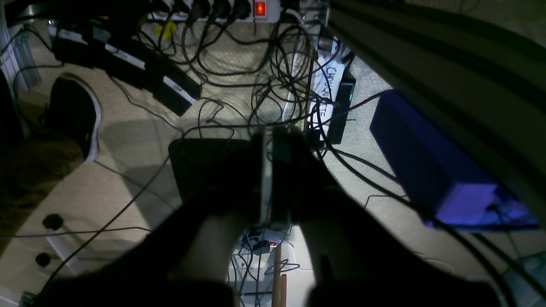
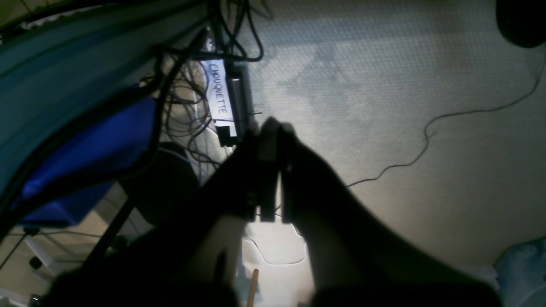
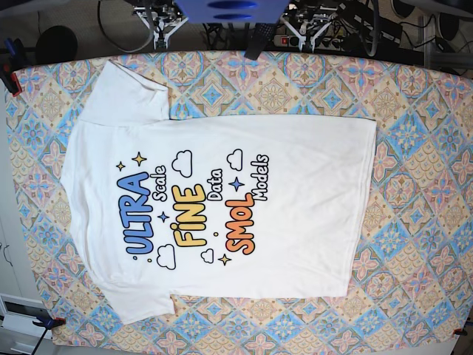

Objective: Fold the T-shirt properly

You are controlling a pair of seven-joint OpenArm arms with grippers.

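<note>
The T-shirt (image 3: pixel 222 196) lies flat (print up) on the patterned table (image 3: pixel 414 148).

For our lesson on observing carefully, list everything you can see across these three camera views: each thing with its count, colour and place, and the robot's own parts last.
T-shirt: one, white, spread flat on the table, printed side up with blue, yellow and orange lettering.
Tablecloth: one, patterned in blue, orange and cream tiles, covering the table.
Power strip: one, white with a lit red switch, on the floor at the top of the left wrist view.
Cables: many, black, tangled on the floor.
Labelled box: one, dark with a white handwritten label, on the floor.
Blue box: one, raised above the floor between the robot's arms.
Left gripper: one, dark, shut, above the floor.
Right gripper: one, dark, shut, above the floor.
</note>
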